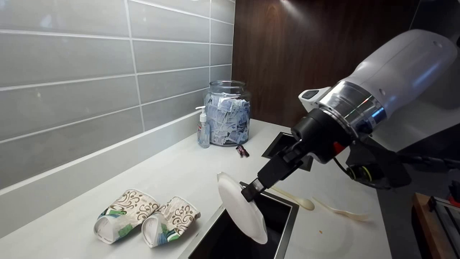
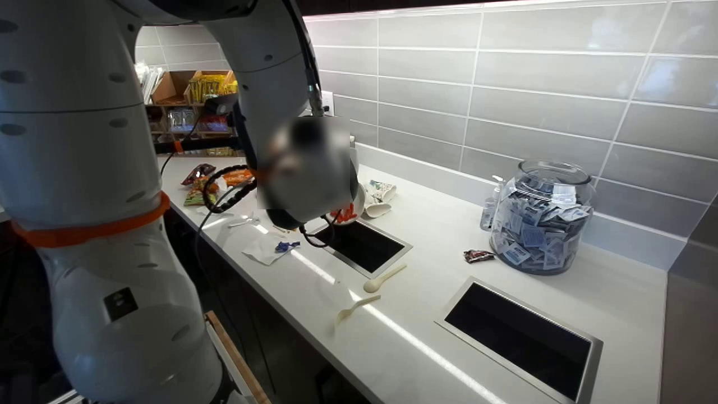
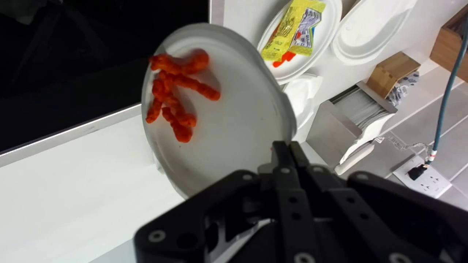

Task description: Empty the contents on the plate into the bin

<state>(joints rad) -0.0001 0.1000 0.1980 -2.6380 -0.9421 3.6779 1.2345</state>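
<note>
The plate (image 3: 234,131) is a round white plate with a shallow rim. My gripper (image 3: 289,144) is shut on its rim, which sits between the fingertips. The contents (image 3: 197,87) are several red knobbly pieces gathered near the plate's far edge in the wrist view. They also show in an exterior view (image 2: 343,214). In an exterior view the plate (image 1: 239,210) is steeply tilted, above the bin (image 1: 291,217), a dark rectangular opening with a metal rim. The bin also shows in the wrist view (image 3: 87,128). In an exterior view (image 2: 364,247) the arm hides the gripper.
Two crumpled patterned cups (image 1: 131,212) lie beside the bin. A glass jar of packets (image 1: 230,118) and a pump bottle (image 1: 203,133) stand by the wall. A smaller opening (image 2: 521,336), a spoon (image 2: 384,279) and a fork (image 2: 356,307) are near. Another plate (image 3: 267,71) holds a yellow wrapper.
</note>
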